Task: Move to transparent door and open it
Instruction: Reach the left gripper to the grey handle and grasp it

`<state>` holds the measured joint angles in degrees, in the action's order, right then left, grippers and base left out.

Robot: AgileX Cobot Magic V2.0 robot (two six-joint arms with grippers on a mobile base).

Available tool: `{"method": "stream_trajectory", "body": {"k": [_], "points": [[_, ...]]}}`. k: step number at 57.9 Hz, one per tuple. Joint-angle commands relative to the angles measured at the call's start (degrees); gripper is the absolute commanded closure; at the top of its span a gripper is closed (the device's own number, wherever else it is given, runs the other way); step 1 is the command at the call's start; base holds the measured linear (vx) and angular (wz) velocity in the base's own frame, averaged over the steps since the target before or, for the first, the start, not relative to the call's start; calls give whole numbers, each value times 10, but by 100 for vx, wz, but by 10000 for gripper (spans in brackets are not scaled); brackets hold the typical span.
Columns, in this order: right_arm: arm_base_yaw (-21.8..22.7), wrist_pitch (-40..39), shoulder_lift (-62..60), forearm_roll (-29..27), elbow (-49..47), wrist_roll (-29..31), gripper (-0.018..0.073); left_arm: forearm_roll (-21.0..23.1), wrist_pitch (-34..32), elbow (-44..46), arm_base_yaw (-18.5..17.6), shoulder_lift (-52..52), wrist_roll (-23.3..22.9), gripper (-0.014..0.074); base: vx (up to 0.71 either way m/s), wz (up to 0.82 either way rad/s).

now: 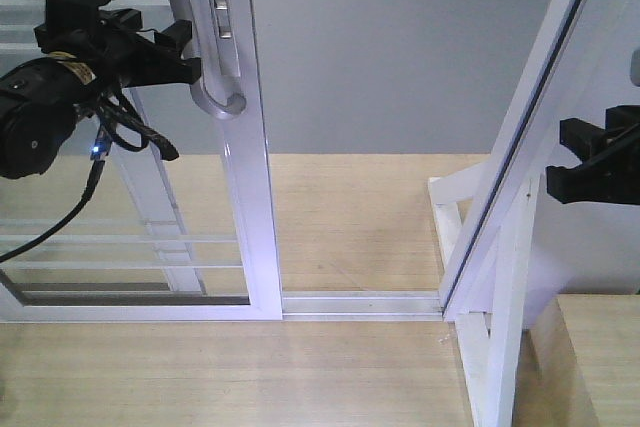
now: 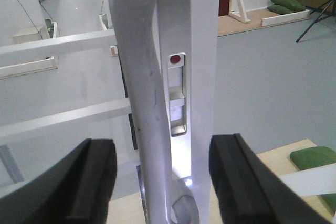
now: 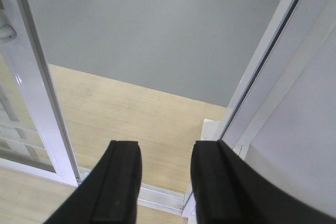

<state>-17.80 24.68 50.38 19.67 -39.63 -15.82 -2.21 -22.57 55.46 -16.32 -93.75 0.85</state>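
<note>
Held left gripper open around the handle of the door. Held right gripper open, empty, beside slanted frame.

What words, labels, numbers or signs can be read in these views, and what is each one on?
No word or number can be read in any view.
Yellowish sticker on the left gripper: too small and blurred to read.
Red dot in a small window on the door stile, beside the handle: a plain coloured mark with no lettering.
</note>
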Motion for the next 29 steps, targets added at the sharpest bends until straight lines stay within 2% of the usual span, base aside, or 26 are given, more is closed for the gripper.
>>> {"method": "stream_trajectory", "body": {"k": [1, 11, 16, 29], "points": [[2, -25, -3, 11, -17, 2, 237, 0, -58, 39, -3, 3, 3, 82, 0, 0], [2, -9, -3, 12, -17, 2, 237, 2, -102, 71, -3, -37, 3, 82, 0, 0], [2, -4, -3, 12, -17, 2, 237, 22, -117, 86, -3, -54, 7, 82, 0, 0], [2, 13, -3, 12, -17, 2, 237, 108, -154, 113, -3, -91, 111, 82, 0, 0]]}}
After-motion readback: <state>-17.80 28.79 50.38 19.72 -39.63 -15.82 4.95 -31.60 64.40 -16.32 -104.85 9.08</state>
